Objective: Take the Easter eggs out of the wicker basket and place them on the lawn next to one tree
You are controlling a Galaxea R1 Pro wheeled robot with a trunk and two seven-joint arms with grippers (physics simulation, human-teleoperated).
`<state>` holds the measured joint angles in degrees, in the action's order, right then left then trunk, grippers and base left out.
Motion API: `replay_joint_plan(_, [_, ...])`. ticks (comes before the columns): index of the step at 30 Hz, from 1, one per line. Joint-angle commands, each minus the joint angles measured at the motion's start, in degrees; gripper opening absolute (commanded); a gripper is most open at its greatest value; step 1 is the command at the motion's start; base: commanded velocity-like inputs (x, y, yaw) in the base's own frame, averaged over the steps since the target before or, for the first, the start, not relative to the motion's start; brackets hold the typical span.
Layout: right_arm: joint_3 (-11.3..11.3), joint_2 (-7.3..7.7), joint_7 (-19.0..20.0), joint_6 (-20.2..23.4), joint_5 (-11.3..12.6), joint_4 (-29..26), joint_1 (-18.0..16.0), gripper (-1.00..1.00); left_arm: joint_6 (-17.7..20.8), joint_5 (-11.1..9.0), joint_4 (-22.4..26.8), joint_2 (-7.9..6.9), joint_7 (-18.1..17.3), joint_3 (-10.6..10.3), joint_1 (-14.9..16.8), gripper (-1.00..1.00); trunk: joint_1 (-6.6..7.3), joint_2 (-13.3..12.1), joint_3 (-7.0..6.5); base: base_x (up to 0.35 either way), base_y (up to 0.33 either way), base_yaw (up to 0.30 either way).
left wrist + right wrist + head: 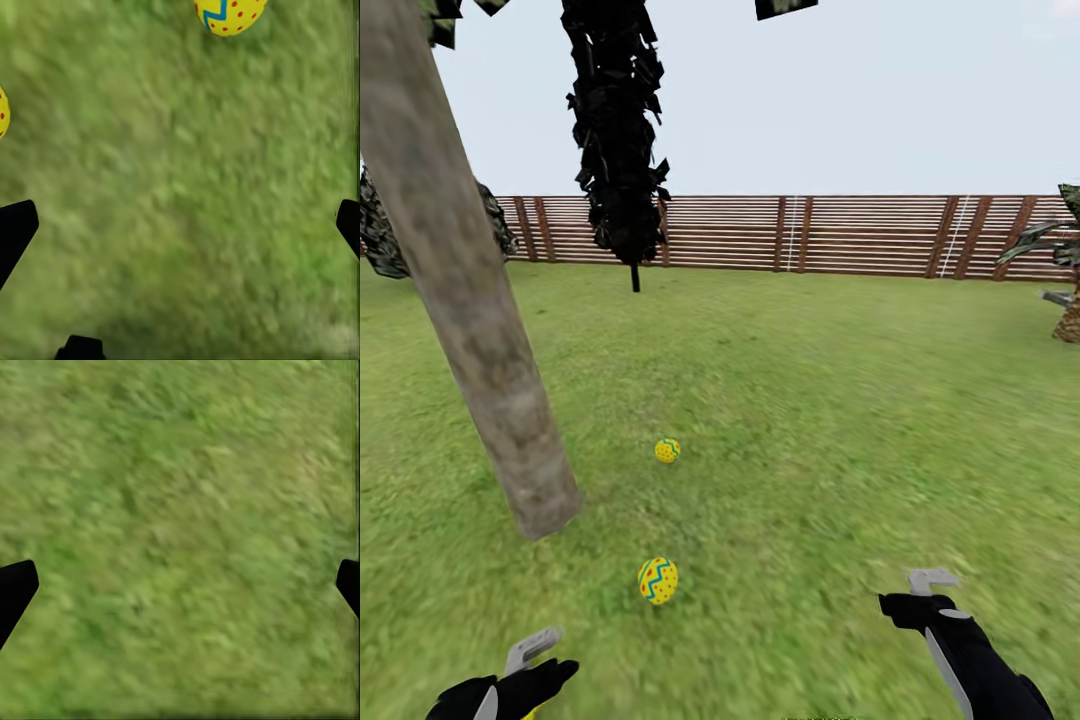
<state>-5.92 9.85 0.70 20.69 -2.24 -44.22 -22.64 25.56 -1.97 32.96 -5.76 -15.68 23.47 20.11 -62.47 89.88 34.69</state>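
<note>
Two yellow Easter eggs with blue zigzags lie on the lawn point(810, 420) to the right of the tree point(470, 330) with the thick grey-brown trunk. The far egg point(667, 450) and the near egg point(658, 580) are each a short way from the trunk's base. A sliver of yellow point(531, 714) peeks out beside my left gripper point(525, 665). In the left wrist view an egg point(229, 15) and the edge of another egg point(2, 112) lie on grass beyond the open left gripper point(180, 225). My right gripper point(920, 590) point(180, 585) hangs open over bare grass. The wicker basket is out of view.
A dark brown slat fence point(840, 235) closes the back of the garden. A slim-trunked dark tree point(615, 130) stands behind the eggs, a short palm point(1065, 290) at the far right. Grass stretches wide to the right and ahead.
</note>
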Motion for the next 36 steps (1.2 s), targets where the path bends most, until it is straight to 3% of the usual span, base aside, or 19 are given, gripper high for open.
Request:
replay_joint_plan(1, [-0.05,-0.01,0.08,0.32,-0.23,-0.07,-0.03,1.00,0.48,-0.19,0.09,0.02,-0.21,0.26,0.02,1.00,0.23,-0.39,-0.13,0.000,0.000,-0.276])
replay_joint_plan(11, [-0.06,0.00,0.09,0.32,-0.22,-0.07,-0.03,1.00,0.45,-0.20,0.09,-0.01,-0.22,0.26,0.02,1.00,2.43,-4.40,-1.92,0.000,0.000,-0.166])
replay_joint_plan(18, [-0.14,0.07,0.27,-0.05,-0.14,-0.03,-0.03,1.00,0.47,-0.23,0.09,0.04,-0.23,0.26,0.02,1.00,2.43,-4.40,-1.92,0.000,0.000,-0.003])
replay_joint_plan(23, [0.82,1.36,0.70,-0.10,-0.13,1.59,-0.03,1.00,-0.54,-0.32,-0.26,-0.65,-0.28,0.00,0.02,1.00,2.43,-4.40,-1.92,0.000,0.000,0.000])
replay_joint_plan(30, [0.61,0.08,0.64,-0.07,-0.66,3.84,-0.03,1.00,-2.79,-0.33,-0.59,1.59,0.06,0.37,0.02,1.00,2.43,-4.40,-1.92,0.000,0.000,0.000])
replay_joint_plan(36, [0.29,0.39,0.69,-0.04,-0.59,4.14,-0.03,1.00,-4.71,-0.40,-0.60,1.68,0.06,0.35,0.02,1.00,2.43,-4.40,-1.92,0.000,0.000,0.000])
